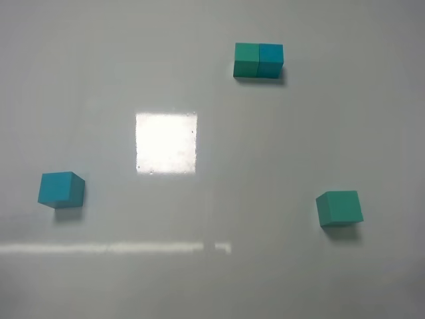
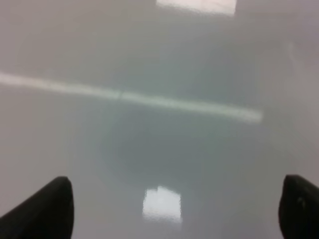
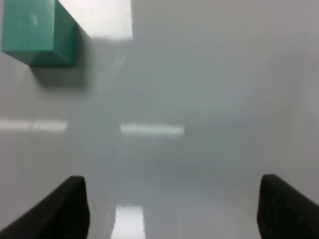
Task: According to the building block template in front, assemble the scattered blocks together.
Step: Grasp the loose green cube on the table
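The template (image 1: pixel 258 60), a teal-green cube joined to a cyan-blue cube, sits at the far middle-right of the white table. A single cyan-blue cube (image 1: pixel 60 189) lies at the left. A single teal-green cube (image 1: pixel 339 207) lies at the right; it also shows in the right wrist view (image 3: pixel 37 32), ahead of and off to one side of the fingers. My left gripper (image 2: pixel 174 211) is open and empty over bare table. My right gripper (image 3: pixel 172 209) is open and empty. Neither gripper shows in the exterior high view.
The glossy white table (image 1: pixel 199 279) carries a bright square glare patch (image 1: pixel 166 142) in the middle and a glare stripe (image 1: pixel 113 248) nearer the front. Nothing else stands on it.
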`<action>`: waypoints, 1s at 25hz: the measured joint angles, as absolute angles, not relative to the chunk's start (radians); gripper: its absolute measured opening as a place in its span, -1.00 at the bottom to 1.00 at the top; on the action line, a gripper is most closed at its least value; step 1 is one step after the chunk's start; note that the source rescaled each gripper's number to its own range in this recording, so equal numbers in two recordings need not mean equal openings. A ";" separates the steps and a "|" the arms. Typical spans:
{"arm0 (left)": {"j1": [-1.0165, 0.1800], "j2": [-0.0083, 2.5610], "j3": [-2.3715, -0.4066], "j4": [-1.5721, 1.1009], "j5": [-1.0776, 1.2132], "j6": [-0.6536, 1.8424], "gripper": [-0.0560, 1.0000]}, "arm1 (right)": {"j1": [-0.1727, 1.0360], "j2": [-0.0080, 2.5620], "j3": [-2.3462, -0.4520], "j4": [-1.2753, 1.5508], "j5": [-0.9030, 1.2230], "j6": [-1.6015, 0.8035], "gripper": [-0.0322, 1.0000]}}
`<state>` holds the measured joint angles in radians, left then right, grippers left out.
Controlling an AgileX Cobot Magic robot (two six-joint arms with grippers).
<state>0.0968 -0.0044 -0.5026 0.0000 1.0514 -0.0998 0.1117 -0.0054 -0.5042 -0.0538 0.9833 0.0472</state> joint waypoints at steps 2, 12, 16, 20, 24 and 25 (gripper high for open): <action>0.097 -0.004 -0.503 0.000 1.051 -0.100 0.89 | 0.112 -0.005 -0.504 -0.054 0.983 0.046 0.28; 0.097 -0.004 -0.503 0.000 1.051 -0.100 0.79 | 0.112 -0.005 -0.504 -0.054 0.983 0.045 0.28; 0.097 -0.004 -0.503 0.000 1.051 -0.100 0.76 | 0.112 -0.005 -0.504 -0.054 0.983 0.045 0.28; 0.097 -0.004 -0.503 0.000 1.051 -0.100 0.76 | 0.112 -0.005 -0.504 -0.054 0.983 0.045 0.28; 0.097 -0.004 -0.503 0.000 1.051 -0.100 0.76 | 0.112 -0.005 -0.504 -0.054 0.983 0.045 0.28; 0.097 -0.004 -0.503 0.000 1.051 -0.100 0.76 | 0.112 -0.005 -0.504 -0.054 0.983 0.045 0.28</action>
